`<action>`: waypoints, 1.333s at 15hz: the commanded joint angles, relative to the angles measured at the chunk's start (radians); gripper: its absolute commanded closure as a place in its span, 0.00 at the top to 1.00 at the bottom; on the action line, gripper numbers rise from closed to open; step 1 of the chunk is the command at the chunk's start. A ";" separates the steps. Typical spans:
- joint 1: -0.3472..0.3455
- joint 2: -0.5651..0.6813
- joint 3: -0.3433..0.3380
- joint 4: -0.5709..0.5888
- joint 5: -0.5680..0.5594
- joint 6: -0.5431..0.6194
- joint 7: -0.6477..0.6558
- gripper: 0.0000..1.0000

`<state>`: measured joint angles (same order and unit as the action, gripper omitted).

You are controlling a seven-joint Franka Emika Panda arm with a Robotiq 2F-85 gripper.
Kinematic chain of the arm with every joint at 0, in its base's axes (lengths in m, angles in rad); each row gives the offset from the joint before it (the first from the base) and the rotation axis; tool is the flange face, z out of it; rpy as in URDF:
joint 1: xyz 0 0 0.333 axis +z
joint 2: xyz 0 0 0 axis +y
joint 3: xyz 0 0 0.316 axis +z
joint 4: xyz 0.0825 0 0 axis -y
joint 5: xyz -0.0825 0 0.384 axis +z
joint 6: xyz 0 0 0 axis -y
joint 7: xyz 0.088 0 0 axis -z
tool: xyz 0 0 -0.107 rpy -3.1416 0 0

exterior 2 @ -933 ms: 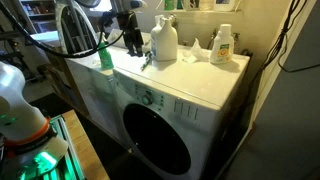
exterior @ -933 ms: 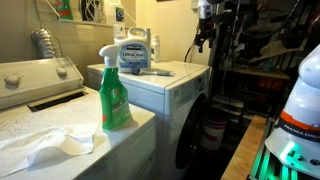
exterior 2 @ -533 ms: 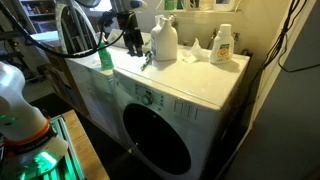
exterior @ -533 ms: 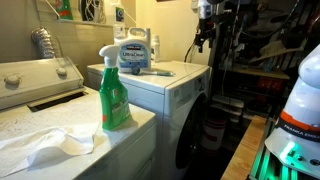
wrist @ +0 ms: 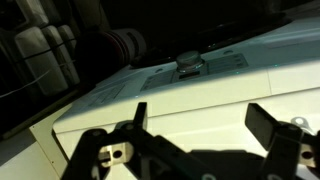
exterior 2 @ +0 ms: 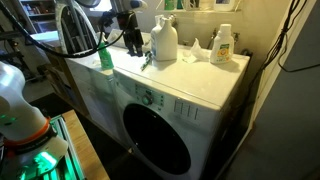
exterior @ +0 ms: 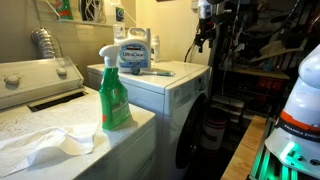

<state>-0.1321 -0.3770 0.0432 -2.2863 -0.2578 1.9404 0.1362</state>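
The gripper (exterior 2: 132, 45) hangs over the washer's (exterior 2: 190, 95) surface edge, jaws spread and empty, well away from the white jug (exterior 2: 165, 40). Its blue label (exterior: 133, 55) is too blurred to read.

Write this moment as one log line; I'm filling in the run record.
gripper: jaws open, empty | position: over washer top edge | nearest: brush, not touching
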 commanded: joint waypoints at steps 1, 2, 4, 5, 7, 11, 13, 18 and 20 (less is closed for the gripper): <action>0.020 0.001 -0.017 0.003 -0.006 -0.005 0.006 1.00; 0.020 0.001 -0.017 0.003 -0.006 -0.005 0.006 1.00; 0.020 0.001 -0.017 0.003 -0.006 -0.005 0.006 1.00; 0.037 0.004 -0.027 0.021 0.011 0.012 -0.055 1.00; 0.062 0.016 -0.032 0.075 0.008 0.019 -0.152 1.00; 0.107 0.067 -0.043 0.231 0.016 0.028 -0.344 1.00; 0.132 0.104 -0.056 0.311 0.047 0.067 -0.437 1.00; 0.175 0.242 -0.077 0.499 0.206 0.164 -0.608 1.00; 0.182 0.308 -0.079 0.570 0.309 0.201 -0.666 1.00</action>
<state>0.0230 -0.1762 -0.0107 -1.8331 -0.0701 2.1076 -0.4390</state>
